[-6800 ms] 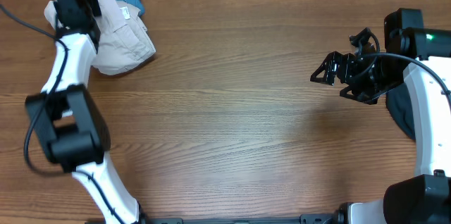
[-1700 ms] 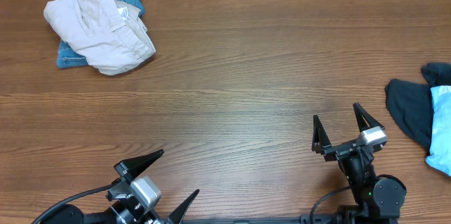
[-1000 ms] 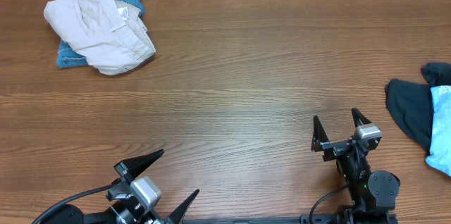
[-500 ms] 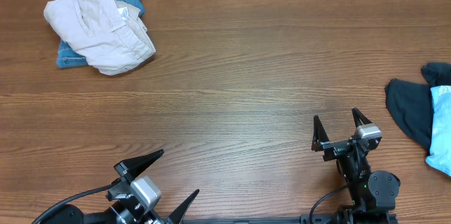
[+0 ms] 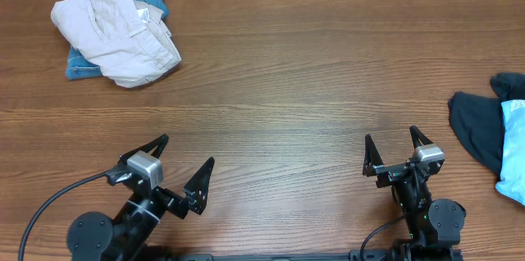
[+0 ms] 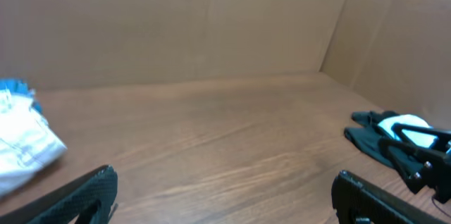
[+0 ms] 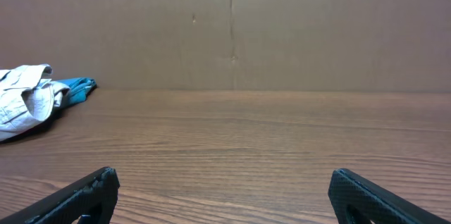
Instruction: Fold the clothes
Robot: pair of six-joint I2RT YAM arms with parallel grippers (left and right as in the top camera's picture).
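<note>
Wooden tabletop (image 5: 287,89) fills the overhead view. Cream shorts (image 5: 119,35), crumpled, lie atop blue denim (image 5: 80,67) at 10 o'clock. Dark garment (image 5: 476,125) sits at the 3 o'clock edge, with a light-blue piece (image 5: 515,142) overlapping it. Left end effector (image 5: 188,149) at 7 o'clock: jaws spread wide, empty. Right end effector (image 5: 390,134) at 5 o'clock: likewise spread, holding nothing.

**Wooden table, clothes at two ends**

We see a brown wooden table (image 5: 295,89). At its far left corner lies a crumpled heap: cream shorts (image 5: 123,35) over a blue denim piece (image 5: 78,68). At the right edge we find a dark garment (image 5: 472,130) with a light-blue piece (image 5: 515,154) on it.
</note>
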